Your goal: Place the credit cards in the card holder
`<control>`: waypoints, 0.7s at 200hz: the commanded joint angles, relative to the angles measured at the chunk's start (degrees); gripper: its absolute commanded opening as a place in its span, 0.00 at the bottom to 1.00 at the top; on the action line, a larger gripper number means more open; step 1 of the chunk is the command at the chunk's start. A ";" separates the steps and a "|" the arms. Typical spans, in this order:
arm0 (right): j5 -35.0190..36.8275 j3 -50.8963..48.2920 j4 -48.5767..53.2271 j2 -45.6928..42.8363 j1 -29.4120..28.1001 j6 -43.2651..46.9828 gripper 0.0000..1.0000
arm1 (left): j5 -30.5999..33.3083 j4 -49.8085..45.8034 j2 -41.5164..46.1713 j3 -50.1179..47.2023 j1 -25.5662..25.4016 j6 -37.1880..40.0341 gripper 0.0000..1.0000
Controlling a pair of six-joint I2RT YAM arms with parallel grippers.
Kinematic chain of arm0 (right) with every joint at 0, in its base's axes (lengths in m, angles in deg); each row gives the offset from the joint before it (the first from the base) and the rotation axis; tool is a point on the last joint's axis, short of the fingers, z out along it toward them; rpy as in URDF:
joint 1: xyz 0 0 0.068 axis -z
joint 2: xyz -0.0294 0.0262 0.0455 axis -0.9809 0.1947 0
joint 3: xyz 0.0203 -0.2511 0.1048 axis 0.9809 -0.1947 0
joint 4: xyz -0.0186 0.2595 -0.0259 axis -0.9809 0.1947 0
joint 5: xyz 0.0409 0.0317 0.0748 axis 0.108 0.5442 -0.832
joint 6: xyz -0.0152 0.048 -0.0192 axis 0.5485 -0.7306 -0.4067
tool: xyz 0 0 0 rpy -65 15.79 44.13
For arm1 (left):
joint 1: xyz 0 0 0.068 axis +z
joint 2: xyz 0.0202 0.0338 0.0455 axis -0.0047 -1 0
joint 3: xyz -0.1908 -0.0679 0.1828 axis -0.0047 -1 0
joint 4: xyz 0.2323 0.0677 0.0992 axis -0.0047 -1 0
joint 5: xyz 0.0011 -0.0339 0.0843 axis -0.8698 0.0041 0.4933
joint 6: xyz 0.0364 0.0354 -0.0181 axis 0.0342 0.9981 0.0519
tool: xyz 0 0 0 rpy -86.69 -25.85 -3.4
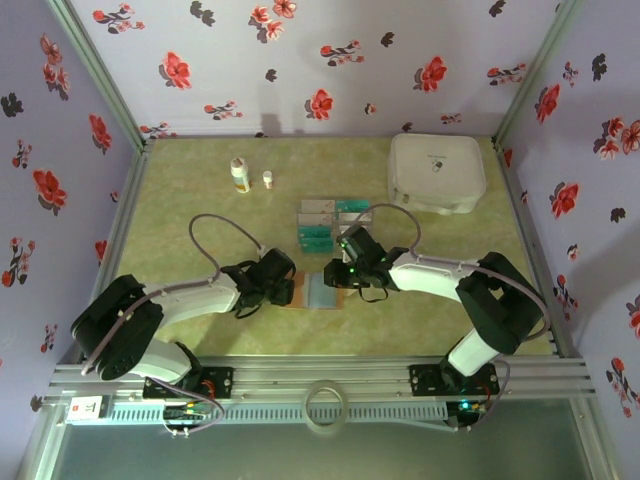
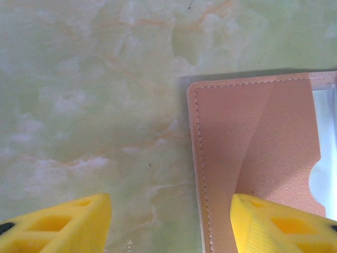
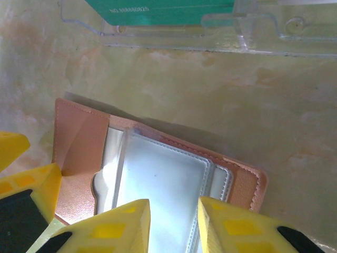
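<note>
**Holder pinned open, right claw low over the sleeve**

The card holder (image 3: pixel 79 153) lies opened flat on the green marbled table (image 2: pixel 79 105), between my two arms and just short of the clear tray (image 3: pixel 263 31). It shows a pinkish-brown leather flap on one side and a pale clear sleeve (image 3: pixel 163 184) with a stitched edge across its middle. I cannot tell whether a silver card already sits inside that sleeve.

The left gripper (image 2: pixel 168 224) is released, with its jaws wide and straddling the holder's outer edge. One finger is over bare table and the other rests on the leather flap, apparently pinning it. The right gripper (image 3: pixel 172 208) hangs directly over the sleeve with its jaws drawn close and only a slit between them. Whether they pinch anything, I cannot tell.

The teal credit cards (image 3: pixel 168 8) stand in the tray beyond the holder, not yet loaded. A white case (image 1: pixel 435 170) and two small bottles (image 1: pixel 240 175) sit farther back, well apart.

I judge the step in hand to be work at the sleeve's mouth. To do it well, I would hold the left finger firmly on the flap so the holder cannot slide. I would bring the right claw in low and shallow, square to the pocket opening. The risk is snagging the sleeve and lifting the whole holder, so if it shifts I should stop and re-pin it.
</note>
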 commanded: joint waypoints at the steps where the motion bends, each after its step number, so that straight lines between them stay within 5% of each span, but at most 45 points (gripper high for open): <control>1: 1.56 1.78 2.88 -0.96 -0.50 0.79 0.29 | 1.69 0.77 -0.64 -0.85 -0.55 -1.12 0.62; 140: 1.23 3.85 4.10 -0.90 -1.34 1.30 0.28 | 1.86 1.75 -1.01 -1.51 -0.51 -1.16 0.62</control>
